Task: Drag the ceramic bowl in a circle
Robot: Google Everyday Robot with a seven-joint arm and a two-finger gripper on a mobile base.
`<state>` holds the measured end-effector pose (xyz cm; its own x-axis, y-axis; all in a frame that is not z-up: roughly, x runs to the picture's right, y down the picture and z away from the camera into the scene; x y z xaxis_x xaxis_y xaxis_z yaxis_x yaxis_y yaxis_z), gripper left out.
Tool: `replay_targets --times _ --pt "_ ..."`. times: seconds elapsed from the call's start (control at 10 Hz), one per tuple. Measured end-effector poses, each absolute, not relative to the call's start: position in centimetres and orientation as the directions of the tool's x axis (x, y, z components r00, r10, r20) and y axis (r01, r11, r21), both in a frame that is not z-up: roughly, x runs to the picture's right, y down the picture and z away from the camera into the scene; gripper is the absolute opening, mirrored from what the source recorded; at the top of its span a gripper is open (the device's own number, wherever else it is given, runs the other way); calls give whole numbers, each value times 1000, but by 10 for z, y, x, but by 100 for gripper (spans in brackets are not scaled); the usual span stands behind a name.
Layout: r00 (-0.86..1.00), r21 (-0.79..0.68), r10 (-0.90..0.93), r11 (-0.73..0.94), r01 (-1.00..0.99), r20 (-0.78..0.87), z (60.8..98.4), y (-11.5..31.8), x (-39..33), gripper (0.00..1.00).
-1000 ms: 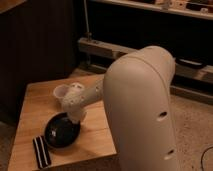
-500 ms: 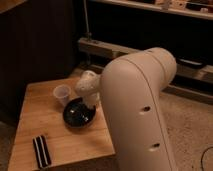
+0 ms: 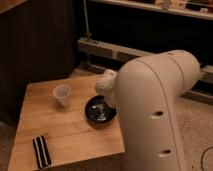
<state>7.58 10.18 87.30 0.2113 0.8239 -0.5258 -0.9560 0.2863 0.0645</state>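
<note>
The ceramic bowl [image 3: 98, 114], black, glossy and shallow, sits on the wooden table [image 3: 75, 137] near its right edge. My gripper [image 3: 103, 102] comes down from the white wrist onto the bowl's far rim and is shut on it. The wrist hides part of that rim. My large white arm [image 3: 155, 115] fills the right side of the view and hides the table's right corner.
A small translucent white cup [image 3: 61, 95] stands upright left of the bowl, a short gap away. A black ribbed block [image 3: 42, 151] lies near the table's front left corner. Dark cabinets and a low metal rail [image 3: 115, 50] run behind the table.
The bowl has travelled with the gripper from the table's front left, near the ribbed block, towards the right and back. The cup now lies to its left.
</note>
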Motion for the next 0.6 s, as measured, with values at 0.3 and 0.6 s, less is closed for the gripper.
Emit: replay_targets --times 0.3,0.6 --pt "261 17 796 322 -947 -545 847 132 82 0" --pt "325 -63 764 351 -934 -558 804 181 62 0"
